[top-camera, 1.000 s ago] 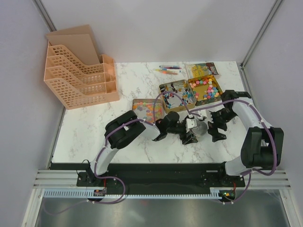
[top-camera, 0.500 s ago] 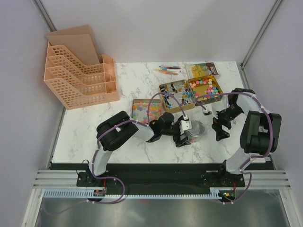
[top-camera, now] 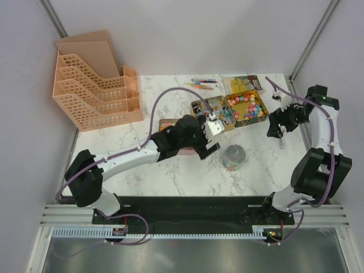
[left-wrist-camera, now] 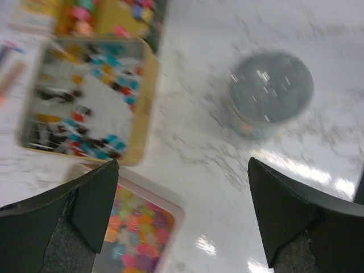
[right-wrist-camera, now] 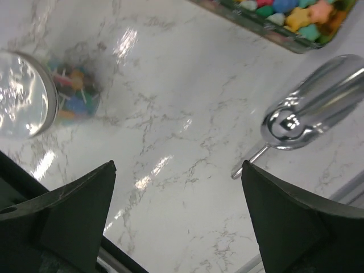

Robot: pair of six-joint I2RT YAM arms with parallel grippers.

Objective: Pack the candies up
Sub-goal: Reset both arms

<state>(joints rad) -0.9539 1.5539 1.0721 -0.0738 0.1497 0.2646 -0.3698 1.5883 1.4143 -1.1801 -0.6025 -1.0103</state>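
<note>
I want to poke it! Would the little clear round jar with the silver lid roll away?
Probably not: the clear, silver-lidded round jar stands upright, so it would likely slide across the glossy marble table. It looks squat, so tipping seems unlikely.

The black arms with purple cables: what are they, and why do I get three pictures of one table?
They are two robot arms bolted to a marble table, each ending in a two-finger gripper. The big picture looks down from above; the other two come from cameras on each wrist, so the dark shapes at the bottom are fingers. The left gripper and right gripper both stand open and hold nothing. On the table lie open tins of coloured candies, a lidded jar, a metal scoop, some pens and a peach file rack.
</note>
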